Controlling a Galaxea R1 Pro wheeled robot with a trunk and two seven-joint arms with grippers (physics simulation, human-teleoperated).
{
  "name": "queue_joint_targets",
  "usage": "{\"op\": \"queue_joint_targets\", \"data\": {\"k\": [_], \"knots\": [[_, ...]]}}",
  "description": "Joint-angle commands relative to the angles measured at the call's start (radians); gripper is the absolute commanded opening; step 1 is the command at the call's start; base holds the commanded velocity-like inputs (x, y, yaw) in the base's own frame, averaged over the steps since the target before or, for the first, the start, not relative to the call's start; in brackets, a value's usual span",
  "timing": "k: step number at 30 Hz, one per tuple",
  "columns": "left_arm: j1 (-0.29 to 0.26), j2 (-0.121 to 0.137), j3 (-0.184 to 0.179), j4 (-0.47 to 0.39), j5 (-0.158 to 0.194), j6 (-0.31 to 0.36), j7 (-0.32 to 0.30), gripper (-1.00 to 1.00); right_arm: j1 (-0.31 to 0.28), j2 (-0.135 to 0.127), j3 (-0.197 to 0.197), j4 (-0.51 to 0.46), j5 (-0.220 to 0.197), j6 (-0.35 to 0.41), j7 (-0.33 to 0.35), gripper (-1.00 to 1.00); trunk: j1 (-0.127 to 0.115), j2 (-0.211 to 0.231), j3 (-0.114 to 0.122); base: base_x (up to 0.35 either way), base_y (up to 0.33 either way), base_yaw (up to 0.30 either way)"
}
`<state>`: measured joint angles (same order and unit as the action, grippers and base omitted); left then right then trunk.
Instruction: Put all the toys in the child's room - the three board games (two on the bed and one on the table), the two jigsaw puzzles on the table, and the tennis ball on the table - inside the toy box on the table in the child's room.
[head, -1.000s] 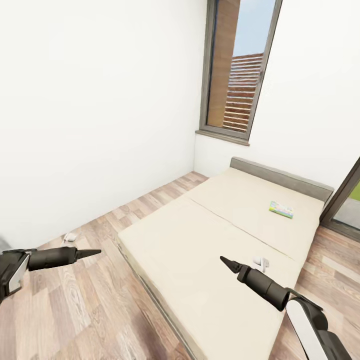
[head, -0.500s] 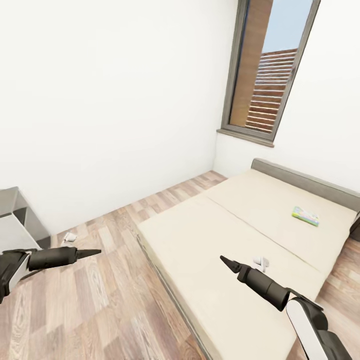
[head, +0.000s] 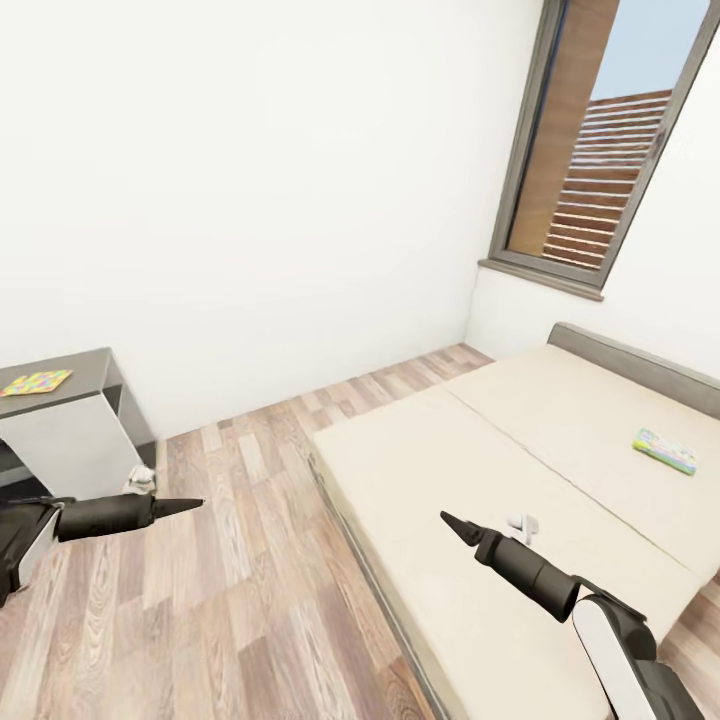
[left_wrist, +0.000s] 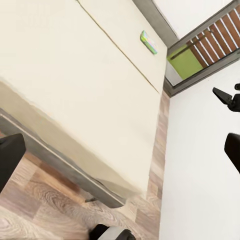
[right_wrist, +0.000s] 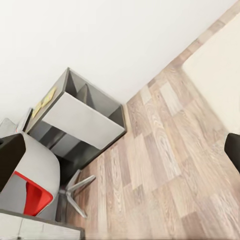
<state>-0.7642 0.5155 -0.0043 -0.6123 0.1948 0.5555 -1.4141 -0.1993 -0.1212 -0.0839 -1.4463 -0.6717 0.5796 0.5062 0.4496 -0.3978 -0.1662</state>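
1. Board game (head: 665, 451) lies flat on the bed (head: 520, 480), on the far half near the headboard (head: 640, 365); green/light cover. We also see it from the left wrist cam (left_wrist: 148, 42), same spot, well apart from both arms.
2. Colourful flat piece (head: 35, 382) sits on top of a grey shelf unit (head: 70, 425) against the wall, left side of head view. Could be a puzzle or game; too small to tell which. Right wrist cam shows it as a yellowish patch (right_wrist: 45, 100) on the unit's top.
3. Left gripper (head: 190, 505) hangs over the wood floor (head: 240, 580), holding nothing. Fingers look pressed together into one point in head view, but the left wrist cam shows them set wide apart at the frame's edges, so we read it as open.
4. Right gripper (head: 447, 520) hovers over the near part of the bed, nothing in it. Same case: wide apart in its wrist cam, so open.
5. Window (head: 610, 150) w/ dark frame stands behind the bed, wooden slats outside.
6. Right wrist cam also catches a chair (right_wrist: 30, 175) w/ red seat and grey back near the shelf unit.
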Motion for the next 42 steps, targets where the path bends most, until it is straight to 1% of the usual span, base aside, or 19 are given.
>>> {"op": "queue_joint_targets", "data": {"k": [1,7,13,20,26,42], "knots": [[-0.001,0.000,-0.001,0.000,0.002,0.011,-0.003,1.00,0.000,0.000,-0.002,-0.001,-0.006,0.008,0.001,1.00,0.000,-0.002,-0.002,-0.132,-0.086,0.282],[-0.001,0.000,-0.002,0.000,0.002,0.011,-0.003,1.00,-0.001,0.000,-0.002,-0.001,-0.006,0.008,0.001,1.00,0.000,-0.002,-0.002,-0.169,-0.118,0.282],[-0.001,-0.001,-0.002,0.000,0.002,0.011,-0.003,1.00,0.000,0.000,-0.002,-0.001,-0.006,0.009,0.001,1.00,0.000,-0.002,0.000,-0.038,-0.028,0.274],[-0.001,-0.005,-0.002,0.000,0.002,0.010,-0.003,1.00,-0.001,0.000,-0.002,0.000,-0.006,0.009,-0.001,1.00,0.000,-0.002,0.007,-0.025,-0.004,0.234],[-0.001,-0.008,-0.003,0.000,0.002,0.010,-0.002,1.00,-0.001,-0.001,-0.002,0.000,-0.006,0.010,-0.001,1.00,0.000,-0.002,0.014,-0.145,-0.001,0.225],[-0.001,-0.009,-0.003,0.000,0.002,0.011,-0.003,1.00,0.000,-0.001,-0.002,0.000,-0.006,0.011,-0.002,1.00,0.000,-0.002,0.033,-0.066,0.000,0.221]]}}
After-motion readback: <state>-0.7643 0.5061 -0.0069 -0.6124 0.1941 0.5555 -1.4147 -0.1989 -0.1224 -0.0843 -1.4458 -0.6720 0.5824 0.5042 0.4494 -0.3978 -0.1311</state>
